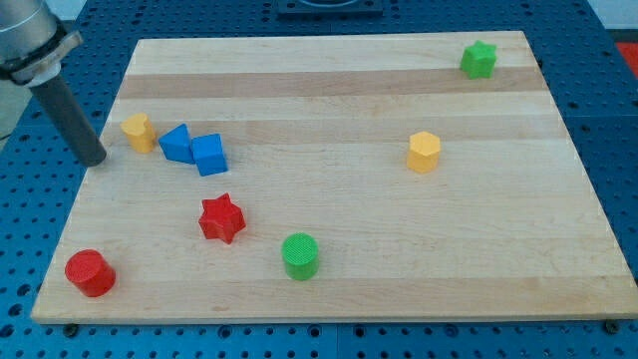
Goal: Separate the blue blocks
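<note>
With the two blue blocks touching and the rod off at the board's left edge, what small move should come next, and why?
Probably bring my tip round toward the view's bottom, just below the seam between the blue blocks. The left blue block and the blue cube sit touching, and the small yellow block lies between my tip and them, so a straight push rightward would likely shove all three together.

This looks like a robotics lab bench: a pale wooden board [339,100] lies on a blue metal table [618,120] drilled with a regular grid of mounting holes, the kind used for fixing test rigs. A dark rod [72,115] on a grey robot arm reaches in from the view's top left, and small plastic blocks in plain colours are scattered over the board like test pieces.
</note>
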`<state>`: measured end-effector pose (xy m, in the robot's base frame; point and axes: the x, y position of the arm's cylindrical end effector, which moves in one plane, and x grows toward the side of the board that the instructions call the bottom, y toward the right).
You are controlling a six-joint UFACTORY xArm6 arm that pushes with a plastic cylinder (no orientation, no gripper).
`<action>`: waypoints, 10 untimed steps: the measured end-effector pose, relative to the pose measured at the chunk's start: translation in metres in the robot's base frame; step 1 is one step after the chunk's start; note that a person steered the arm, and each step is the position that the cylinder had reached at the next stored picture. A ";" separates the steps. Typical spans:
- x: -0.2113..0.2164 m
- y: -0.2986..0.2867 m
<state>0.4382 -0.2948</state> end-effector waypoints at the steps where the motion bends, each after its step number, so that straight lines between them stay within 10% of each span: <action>1: 0.026 0.000; 6: 0.030 0.091; 10: -0.110 0.110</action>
<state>0.3283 -0.1844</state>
